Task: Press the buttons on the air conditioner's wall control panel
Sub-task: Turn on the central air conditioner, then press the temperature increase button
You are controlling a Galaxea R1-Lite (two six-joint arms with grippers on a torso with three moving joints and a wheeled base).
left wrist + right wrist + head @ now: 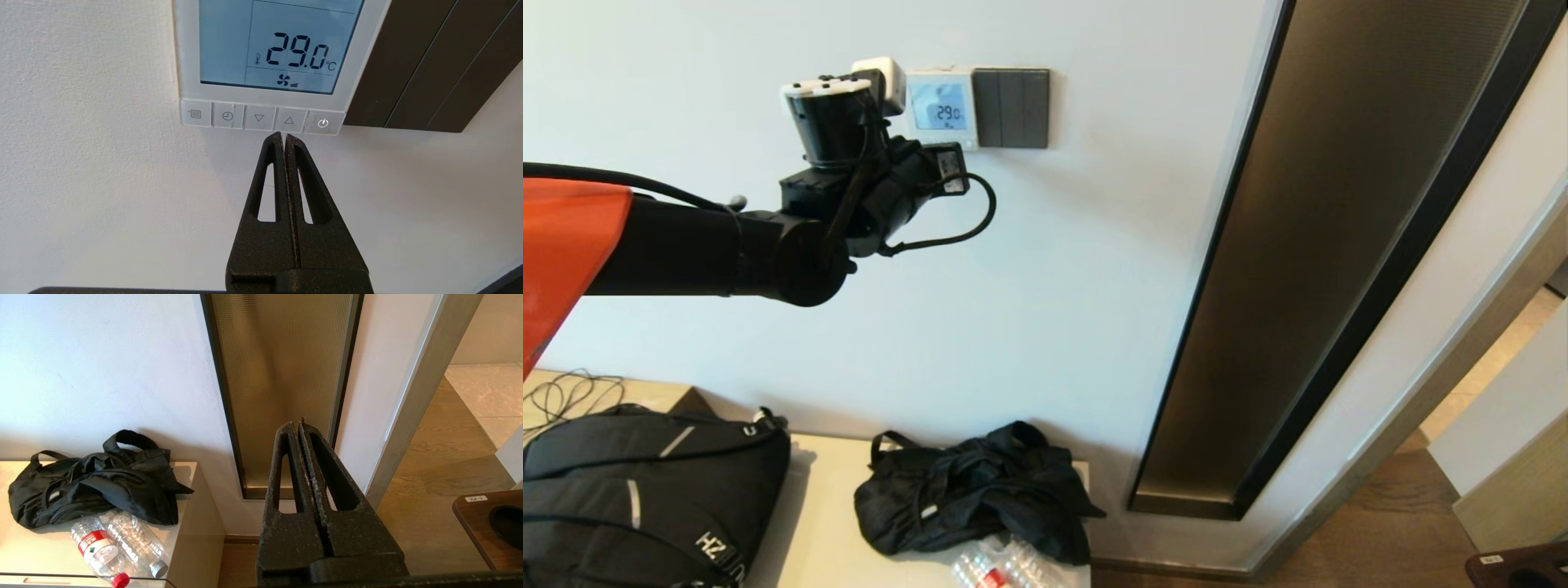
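A black backpack (645, 498) is lying on the light tabletop (825, 523) at the left, beside a crumpled black bag (972, 494) that is slumping against the wall. Two clear plastic bottles (118, 547) are lying side by side just in front of that bag, one wearing a red label and red cap, the other a grey cap. A dark triple switch plate (1011, 108) is sitting on the wall. A tall bronze textured panel (1339, 245) is running down the wall in a dark frame
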